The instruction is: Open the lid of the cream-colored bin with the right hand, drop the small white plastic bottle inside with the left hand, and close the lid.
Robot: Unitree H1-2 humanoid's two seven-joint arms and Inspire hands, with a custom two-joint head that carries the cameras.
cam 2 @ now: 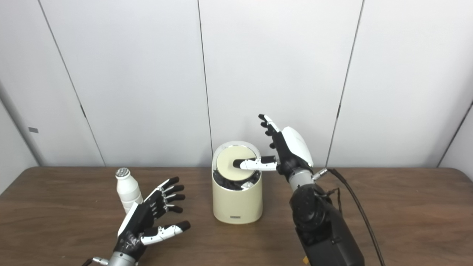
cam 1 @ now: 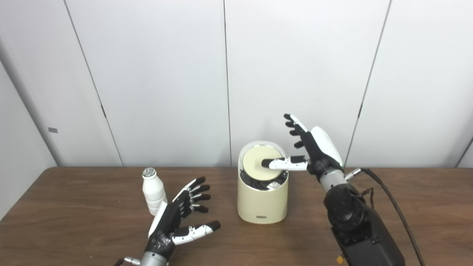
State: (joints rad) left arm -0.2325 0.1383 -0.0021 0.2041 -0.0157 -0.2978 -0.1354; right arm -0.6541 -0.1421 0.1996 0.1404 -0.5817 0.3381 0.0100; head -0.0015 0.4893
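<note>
The cream-colored bin stands at the table's middle. Its round lid is tilted, with a shiny rim showing at its front edge. My right hand is open just right of the bin, fingers pointing forward, and its thumb lies across the lid, pressing on it. The small white plastic bottle with a silver cap stands upright left of the bin. My left hand is open with fingers spread, low over the table just right of and in front of the bottle, apart from it.
The brown wooden table runs back to a white panelled wall. A black cable trails from my right wrist across the table's right side.
</note>
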